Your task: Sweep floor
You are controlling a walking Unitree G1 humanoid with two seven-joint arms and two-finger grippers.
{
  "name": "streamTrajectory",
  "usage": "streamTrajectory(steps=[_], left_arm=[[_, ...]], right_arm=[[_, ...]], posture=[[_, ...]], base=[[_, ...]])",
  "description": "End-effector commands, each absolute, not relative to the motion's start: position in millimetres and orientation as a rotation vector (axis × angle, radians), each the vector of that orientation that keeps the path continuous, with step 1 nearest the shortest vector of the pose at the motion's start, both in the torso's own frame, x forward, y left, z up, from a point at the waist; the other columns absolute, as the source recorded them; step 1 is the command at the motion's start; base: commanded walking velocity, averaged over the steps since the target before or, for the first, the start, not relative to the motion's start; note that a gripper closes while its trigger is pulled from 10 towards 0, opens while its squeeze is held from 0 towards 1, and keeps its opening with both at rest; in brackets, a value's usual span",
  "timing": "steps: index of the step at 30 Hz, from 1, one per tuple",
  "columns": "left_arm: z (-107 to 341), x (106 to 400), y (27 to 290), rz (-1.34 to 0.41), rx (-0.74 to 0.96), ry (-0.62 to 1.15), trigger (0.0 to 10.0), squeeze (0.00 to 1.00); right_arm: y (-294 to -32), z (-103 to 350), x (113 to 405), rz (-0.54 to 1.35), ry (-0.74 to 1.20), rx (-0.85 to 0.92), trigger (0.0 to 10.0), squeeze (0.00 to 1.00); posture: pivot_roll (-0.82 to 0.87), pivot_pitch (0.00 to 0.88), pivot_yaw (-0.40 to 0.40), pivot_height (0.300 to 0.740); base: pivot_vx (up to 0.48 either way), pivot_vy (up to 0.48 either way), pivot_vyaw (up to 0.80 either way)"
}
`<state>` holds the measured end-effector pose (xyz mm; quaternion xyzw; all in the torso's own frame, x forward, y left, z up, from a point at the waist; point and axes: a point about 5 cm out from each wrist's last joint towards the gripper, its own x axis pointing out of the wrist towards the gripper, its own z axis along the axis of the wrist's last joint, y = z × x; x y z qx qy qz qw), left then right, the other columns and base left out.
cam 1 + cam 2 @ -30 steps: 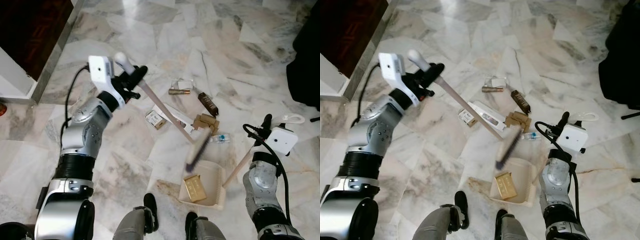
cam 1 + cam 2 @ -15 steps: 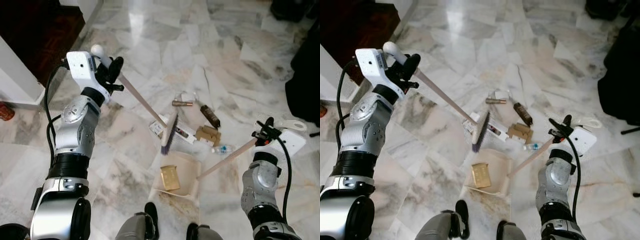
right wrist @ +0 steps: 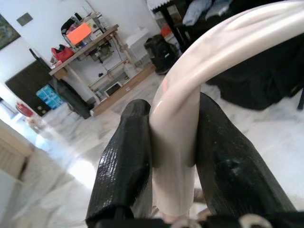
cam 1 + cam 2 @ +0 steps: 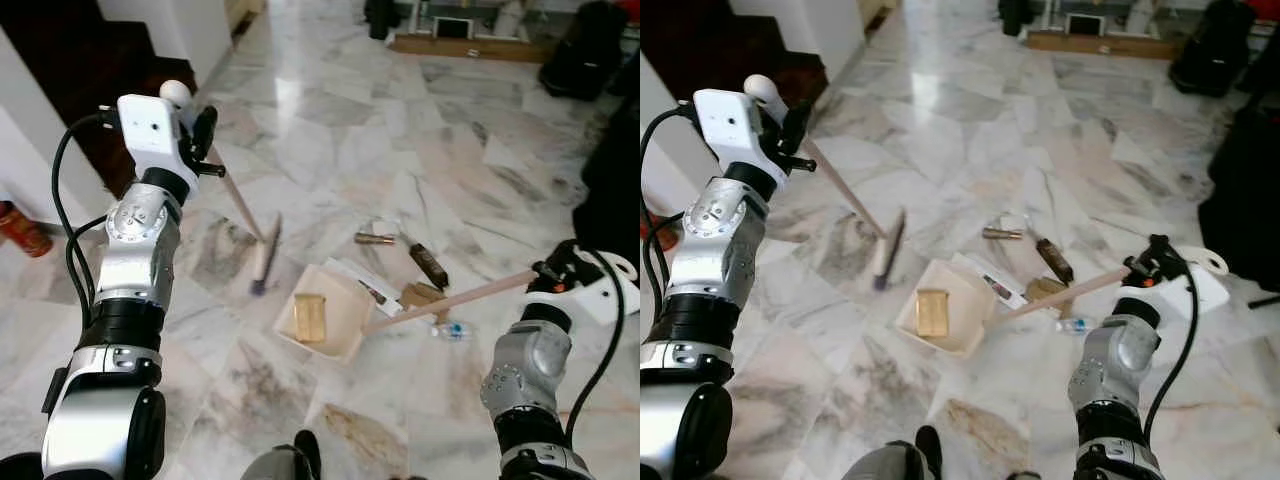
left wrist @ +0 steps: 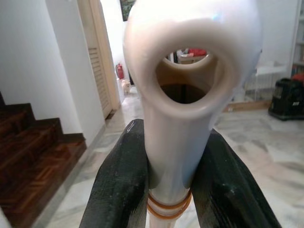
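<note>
The left gripper [image 4: 200, 140] was clamped on the top of the broom [image 4: 243, 210], whose handle sloped down and away to bristles held off the floor [image 4: 330, 130], just left of the dustpan [image 4: 325, 322]. The right gripper [image 4: 558, 275] was closed around the dustpan's long handle, which ran leftward and down to the pan holding a gold box [image 4: 308, 316]. The remaining litter [image 4: 420, 275] lay beyond the pan's right side, nearer the right arm, so the broom probably had to cross over the pan to reach it.
</note>
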<state>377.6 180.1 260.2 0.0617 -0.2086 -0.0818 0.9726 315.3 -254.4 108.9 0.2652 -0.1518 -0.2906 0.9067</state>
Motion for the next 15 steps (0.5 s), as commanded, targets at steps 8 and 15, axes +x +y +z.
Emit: streamTrajectory(steps=[8, 15], left_arm=[[238.5, 373.7, 182.4, -0.176, 0.204, -0.375, 10.0, 0.0], [225.6, 373.1, 177.6, -0.192, 0.193, -0.327, 10.0, 0.0]], right_arm=[[-261.6, 117.1, 309.2, -0.647, -0.38, 0.583, 10.0, 0.0], [-270.0, 122.3, 303.7, -0.691, -0.417, 0.589, 10.0, 0.0]], posture=[[0.17, 0.084, 0.053, 0.74], [0.16, 0.108, 0.066, 0.74]], base=[[0.0, 0.0, 0.0], [0.0, 0.0, 0.0]])
